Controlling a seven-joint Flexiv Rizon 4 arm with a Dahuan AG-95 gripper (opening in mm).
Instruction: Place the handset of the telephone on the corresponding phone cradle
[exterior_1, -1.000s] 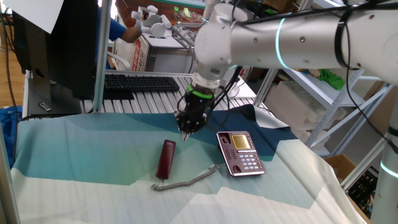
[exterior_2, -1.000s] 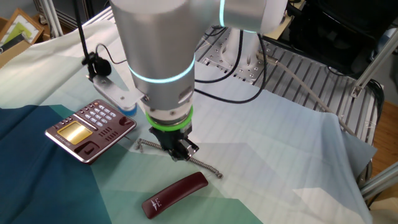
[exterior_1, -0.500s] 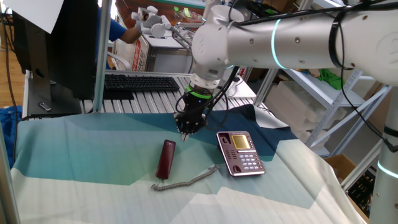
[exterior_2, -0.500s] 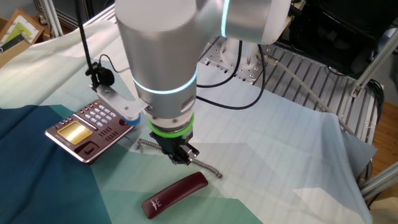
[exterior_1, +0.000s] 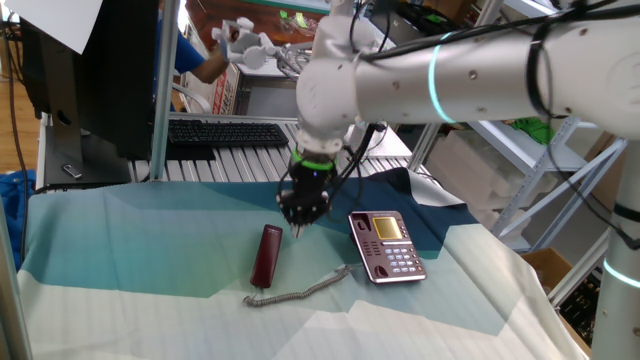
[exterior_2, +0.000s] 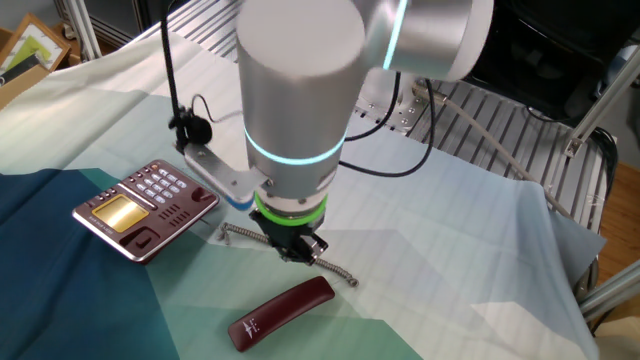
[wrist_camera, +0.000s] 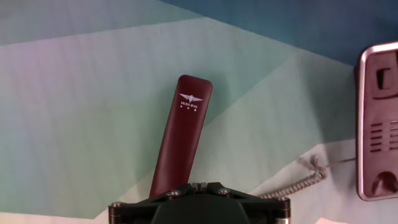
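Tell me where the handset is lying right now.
In one fixed view the handset lies flat on the teal cloth, left of the telephone and off its cradle, with its coiled cord trailing toward the telephone. The gripper hangs just above and beside it.

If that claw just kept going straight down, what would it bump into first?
Probably the cloth-covered table, or the edge of the handset lying just beside it. The shut gripper points down close to the handset's far end, but depth is hard to judge.
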